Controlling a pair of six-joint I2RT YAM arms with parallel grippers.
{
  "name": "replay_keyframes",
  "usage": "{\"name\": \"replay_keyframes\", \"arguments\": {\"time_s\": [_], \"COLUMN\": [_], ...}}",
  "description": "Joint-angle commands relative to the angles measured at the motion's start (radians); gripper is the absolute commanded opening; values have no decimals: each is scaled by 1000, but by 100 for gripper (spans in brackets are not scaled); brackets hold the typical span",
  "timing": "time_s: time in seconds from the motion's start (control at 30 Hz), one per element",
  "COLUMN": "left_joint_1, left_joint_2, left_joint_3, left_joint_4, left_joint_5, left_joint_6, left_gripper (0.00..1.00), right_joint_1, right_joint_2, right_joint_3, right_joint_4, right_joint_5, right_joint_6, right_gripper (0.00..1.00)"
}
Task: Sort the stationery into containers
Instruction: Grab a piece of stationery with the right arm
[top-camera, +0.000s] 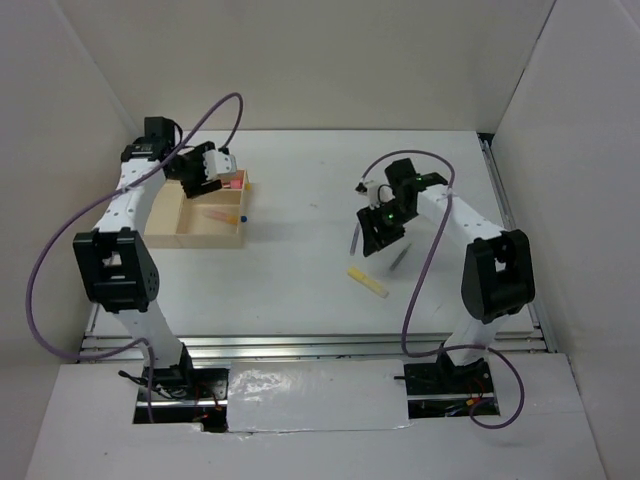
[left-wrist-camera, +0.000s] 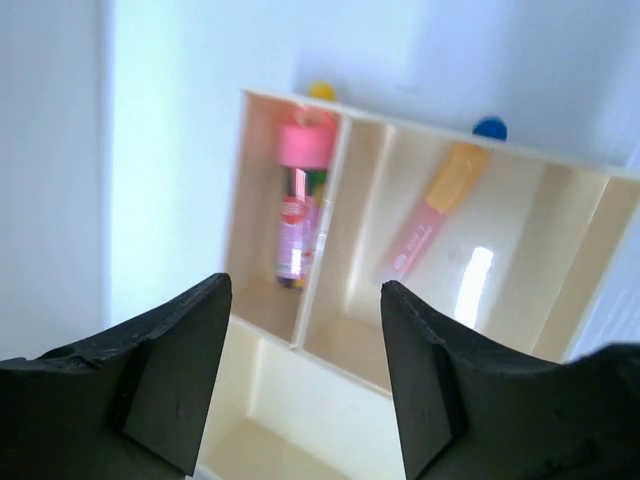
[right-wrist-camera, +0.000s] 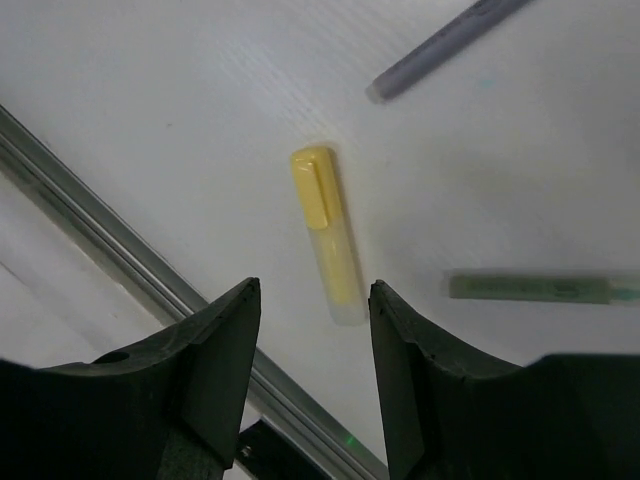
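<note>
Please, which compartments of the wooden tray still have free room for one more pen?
In the tray, the near compartment is bare. The middle compartment has room right of the orange-capped pink marker. The narrow compartment beside it is crowded: several pens fill it.

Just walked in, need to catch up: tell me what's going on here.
Pens are being sorted into a tray. The left gripper hangs open over it; a pink highlighter and a pink pen lie in separate compartments. The right gripper, open, hovers above a yellow marker on the table, with a grey pen and a greenish pen nearby.
</note>
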Motion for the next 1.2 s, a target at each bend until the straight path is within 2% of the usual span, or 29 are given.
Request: {"name": "replay_keyframes", "arguments": {"time_s": [0.0,0.23,0.67,0.77,0.87,0.9,0.97,1.0,1.03,1.07,1.1,1.13,1.17], "left_joint_1": [3,-46,-64,-69,-69,-69,-70,-69,-70,-114,-135,-161,-229], "left_joint_2": [-182,-435,-649,-688,-727,-742,-765,-774,-788,-822,-843,-863,-904], "left_joint_3": [-56,-271,-518,-562,-604,-610,-629,-641,-655,-671,-722,-747,-771], "left_joint_4": [63,196,288,304,333,343,365,380,444,499,567,634,740], "left_joint_5": [205,278,301,308,330,341,395,422,444,449,432,400,365], "left_joint_6": [-157,-321,-492,-530,-613,-644,-774,-887,-964,-1046,-1233,-1312,-1390], "left_gripper": [73,78,81,81,80,79,76,76,75,73,72,73,74], "right_joint_1": [83,185,297,320,328,321,301,275,258,238,206,193,183], "right_joint_2": [-1,80,191,235,260,254,199,170,103,69,33,3,-52], "right_joint_3": [-44,-90,-108,-104,-76,-46,-14,19,33,40,46,46,46], "right_joint_4": [77,76,128,146,131,122,102,105,126,153,184,269,311], "right_joint_5": [144,237,386,429,408,371,215,160,29,-36,-84,-116,-155], "right_joint_6": [-26,-35,-4,8,29,34,57,71,112,146,193,248,379], "right_gripper": [54,55,58,52,28,11,0,0,0,0,0,0,0]}}
